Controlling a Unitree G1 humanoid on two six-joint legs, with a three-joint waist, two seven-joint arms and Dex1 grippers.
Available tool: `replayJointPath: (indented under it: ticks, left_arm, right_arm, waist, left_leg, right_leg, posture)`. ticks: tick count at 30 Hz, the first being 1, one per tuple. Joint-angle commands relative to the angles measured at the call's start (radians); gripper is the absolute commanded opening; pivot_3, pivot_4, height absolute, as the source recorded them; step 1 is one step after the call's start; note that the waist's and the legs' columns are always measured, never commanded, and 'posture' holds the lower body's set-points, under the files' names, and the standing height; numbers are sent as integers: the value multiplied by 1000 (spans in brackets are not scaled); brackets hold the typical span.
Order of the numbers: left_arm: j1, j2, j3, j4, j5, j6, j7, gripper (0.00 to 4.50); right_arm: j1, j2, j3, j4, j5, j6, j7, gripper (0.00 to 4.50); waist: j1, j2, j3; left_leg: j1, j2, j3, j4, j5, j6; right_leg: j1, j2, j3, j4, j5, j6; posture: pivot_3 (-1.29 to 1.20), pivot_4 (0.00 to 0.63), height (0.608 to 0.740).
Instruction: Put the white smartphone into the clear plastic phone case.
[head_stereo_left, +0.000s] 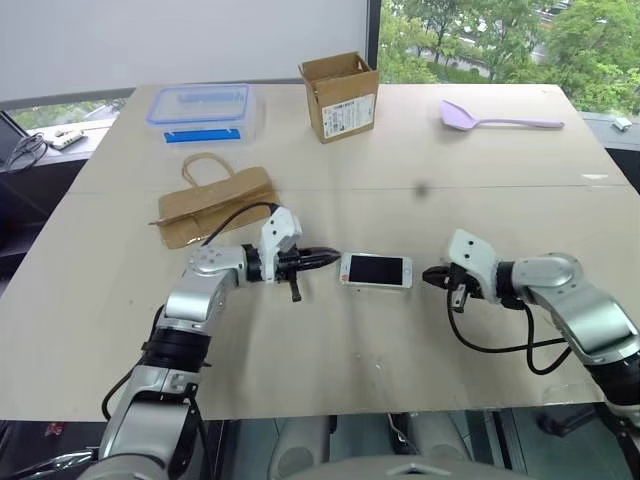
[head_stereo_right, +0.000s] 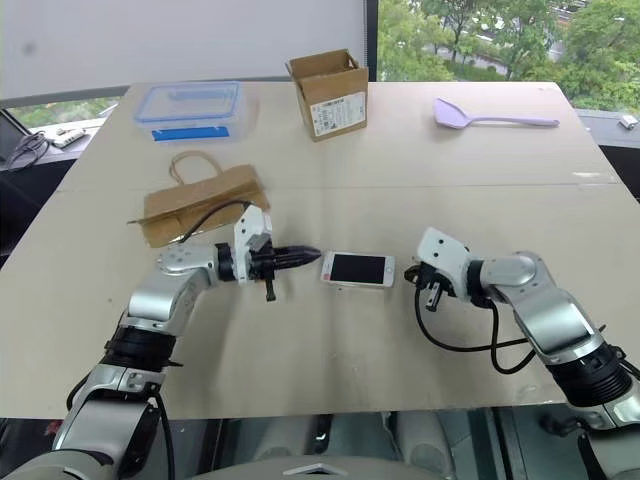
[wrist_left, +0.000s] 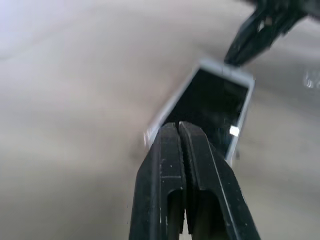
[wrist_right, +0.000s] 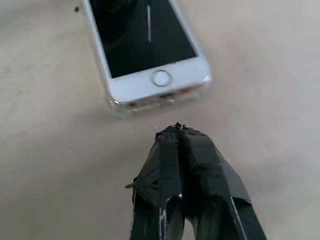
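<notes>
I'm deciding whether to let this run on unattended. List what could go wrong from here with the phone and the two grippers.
1. The left gripper and right gripper, both shut, flank the white smartphone end to end; a push from either could skid it across the table.
2. A clear rim shows around the phone's home-button end, so the clear plastic phone case may be on, but full seating cannot be confirmed.

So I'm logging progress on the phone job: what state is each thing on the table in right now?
phone: flat, screen up, dark, seated in a clear case.
left fingers: shut, empty, at one end of the phone.
right fingers: shut, empty, just off the home-button end.
cardboard box: open, upright.
food box: lid on.
paper bag: lying flat.
</notes>
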Motion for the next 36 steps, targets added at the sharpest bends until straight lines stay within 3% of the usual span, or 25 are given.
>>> replayJointPath:
  ticks: [1, 9, 17, 25, 36]
  left_arm:
    - [-17, -18, -24, -14, 1, -8, -9, 75]
    - [-49, -82, -98, 83, 62, -46, 0, 75]
    - [-32, -76, -133, 106, 113, -87, -3, 75]
    - [-13, -80, -131, 89, 120, -83, 12, 75]
    - [4, -80, -131, 80, 121, -81, 29, 75]
  right_arm:
    - [-10, 9, -43, -60, 33, 19, -13, 0]
    - [-40, 69, -46, -68, 52, 56, -74, 0]
    - [-80, 128, 17, -12, 21, 53, -112, 0]
    - [-107, 83, 149, 104, -28, 63, -22, 0]
    - [-105, 94, 181, 182, -60, 25, 7, 0]
  waist:
    - [-2, 0, 0]
    - [0, 0, 0]
    - [0, 0, 0]
    - [0, 0, -1]
    - [0, -1, -5]
  left_leg:
    - [0, 0, 0, 0, 0, 0]
    - [0, 0, 0, 0, 0, 0]
    - [0, 0, 0, 0, 0, 0]
    - [1, 0, 0, 0, 0, 0]
    - [3, 0, -1, 1, 0, 0]
  right_leg:
    - [0, 0, 0, 0, 0, 0]
    - [0, 1, 0, 0, 0, 0]
    - [0, 1, 0, 1, 0, -1]
    - [1, 1, 0, 1, 1, -1]
    - [3, 1, 0, 1, 0, 0]
  posture:
    - [0, 150, 740]
    - [0, 150, 740]
    - [0, 150, 740]
    - [0, 150, 740]
    - [0, 150, 740]
